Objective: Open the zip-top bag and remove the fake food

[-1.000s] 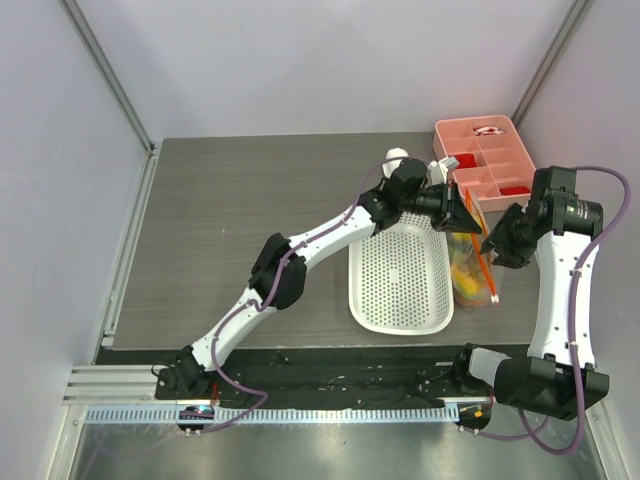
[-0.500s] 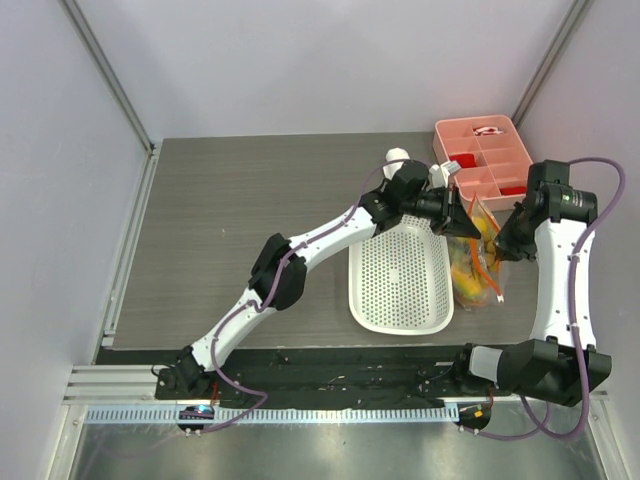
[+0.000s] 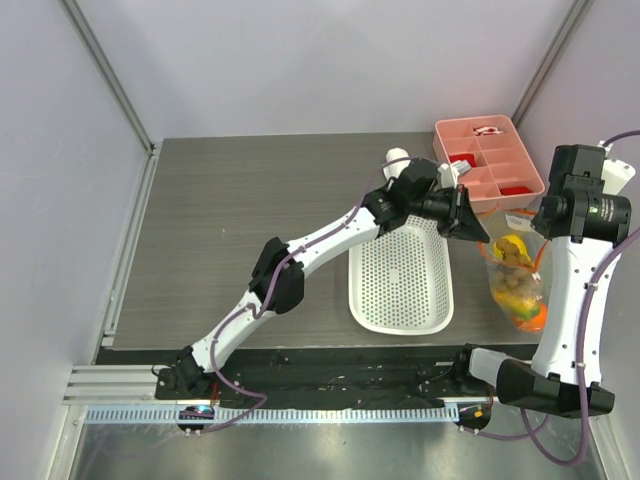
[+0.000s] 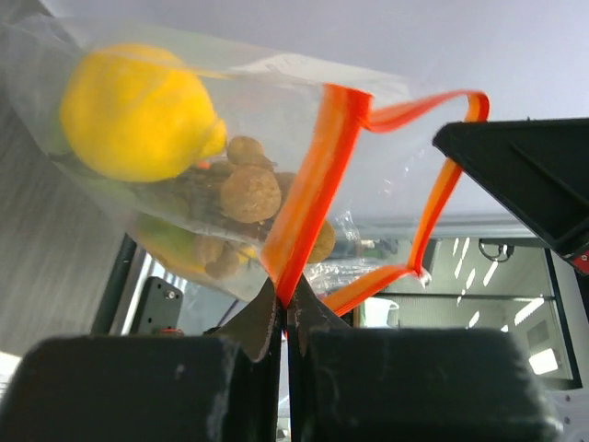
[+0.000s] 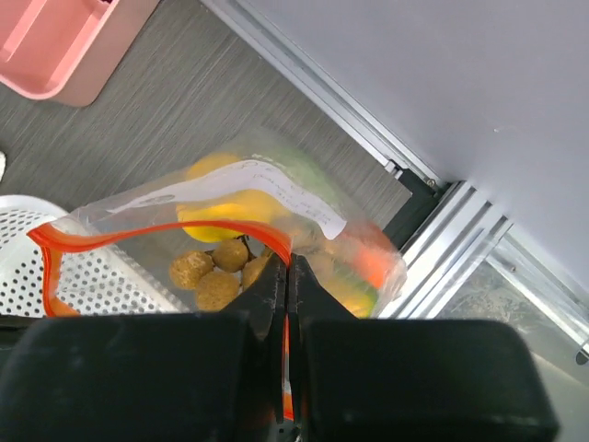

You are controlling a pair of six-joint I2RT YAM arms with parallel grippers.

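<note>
The zip-top bag (image 3: 517, 285) hangs in the air between my two grippers, right of the basket. Its orange-red zip strip (image 4: 317, 175) is parted into an open loop. Inside lie the fake food: a yellow lemon (image 4: 138, 110), brown grapes (image 4: 248, 191), and an orange fruit (image 3: 536, 318) at the bottom. My left gripper (image 4: 287, 296) is shut on one side of the strip. My right gripper (image 5: 288, 267) is shut on the other side of the strip, above the lemon (image 5: 225, 210) and grapes (image 5: 213, 276). In the top view the left gripper (image 3: 477, 231) holds the bag's left edge.
A white perforated basket (image 3: 400, 275) lies left of the bag, under the left arm. A pink compartment tray (image 3: 487, 160) stands at the back right. The table's front edge runs just below the bag.
My right arm has swung right and up with the strip. The bag has lifted off the table, moved right, and its mouth has pulled open. The left gripper stayed about in place.
</note>
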